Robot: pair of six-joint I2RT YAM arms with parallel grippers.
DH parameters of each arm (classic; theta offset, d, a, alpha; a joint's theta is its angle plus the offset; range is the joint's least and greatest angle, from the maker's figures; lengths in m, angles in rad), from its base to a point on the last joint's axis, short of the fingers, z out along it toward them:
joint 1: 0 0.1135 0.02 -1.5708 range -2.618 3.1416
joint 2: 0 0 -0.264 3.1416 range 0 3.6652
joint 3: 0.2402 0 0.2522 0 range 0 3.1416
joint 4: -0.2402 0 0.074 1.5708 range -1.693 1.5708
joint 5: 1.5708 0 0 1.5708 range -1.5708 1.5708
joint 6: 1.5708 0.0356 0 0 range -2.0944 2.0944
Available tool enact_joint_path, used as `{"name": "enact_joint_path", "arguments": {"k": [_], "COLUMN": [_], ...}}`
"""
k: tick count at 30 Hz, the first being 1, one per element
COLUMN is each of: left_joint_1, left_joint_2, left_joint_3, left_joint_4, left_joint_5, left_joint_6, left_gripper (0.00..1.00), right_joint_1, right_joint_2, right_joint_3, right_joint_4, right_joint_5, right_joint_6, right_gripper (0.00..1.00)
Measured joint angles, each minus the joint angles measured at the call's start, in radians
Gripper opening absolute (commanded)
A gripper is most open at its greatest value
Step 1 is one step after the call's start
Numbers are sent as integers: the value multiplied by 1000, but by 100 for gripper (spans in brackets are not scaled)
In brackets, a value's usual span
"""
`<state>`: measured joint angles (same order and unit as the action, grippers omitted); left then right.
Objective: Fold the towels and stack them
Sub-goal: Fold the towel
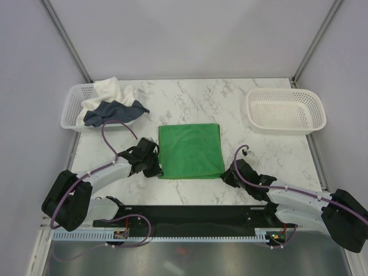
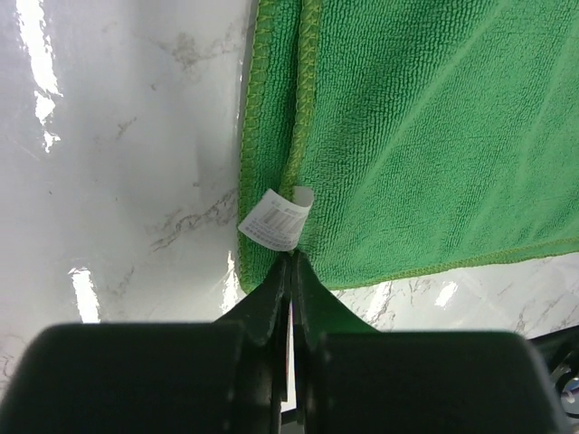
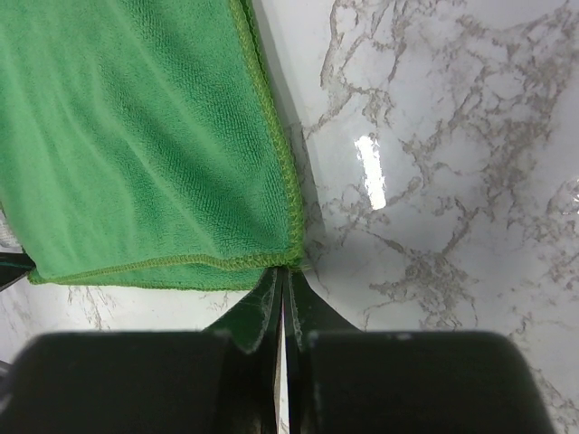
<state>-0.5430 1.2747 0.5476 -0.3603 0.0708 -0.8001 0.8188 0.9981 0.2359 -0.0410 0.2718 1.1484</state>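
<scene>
Green microfibre with stitched edges, the green towel (image 1: 191, 151) lies folded flat on the table (image 1: 195, 98), a white label (image 2: 274, 220) at its near-left corner. The left jaws are closed tight on that corner, the right jaws on its near-right corner. Off its far-left corner, the navy towel (image 1: 112, 111) and cream towel (image 1: 112, 92) lie crumpled in a basket (image 1: 72, 109).

left tool (image 2: 291, 260): jaws pinched, low | right tool (image 3: 282, 274): jaws pinched, low
</scene>
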Motion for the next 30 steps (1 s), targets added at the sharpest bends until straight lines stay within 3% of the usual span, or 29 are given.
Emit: {"name": "enact_joint_path", "arguments": {"k": [24,30], "left_joint_1": [-1,-1], "left_joint_2": [-47,-37], "left_joint_3": [25,5], "left_joint_4": [-114,-104], "left_joint_5": [-73,-57], "left_joint_6": [1,2], "left_gripper": [2,3], "right_joint_1": [4,4], "right_joint_2": [0,-39], "right_joint_3": [8,45], "right_joint_4": [-31,-159], "right_joint_5": [53,66], "right_joint_6": [34,17], "right_gripper": [0,2]}}
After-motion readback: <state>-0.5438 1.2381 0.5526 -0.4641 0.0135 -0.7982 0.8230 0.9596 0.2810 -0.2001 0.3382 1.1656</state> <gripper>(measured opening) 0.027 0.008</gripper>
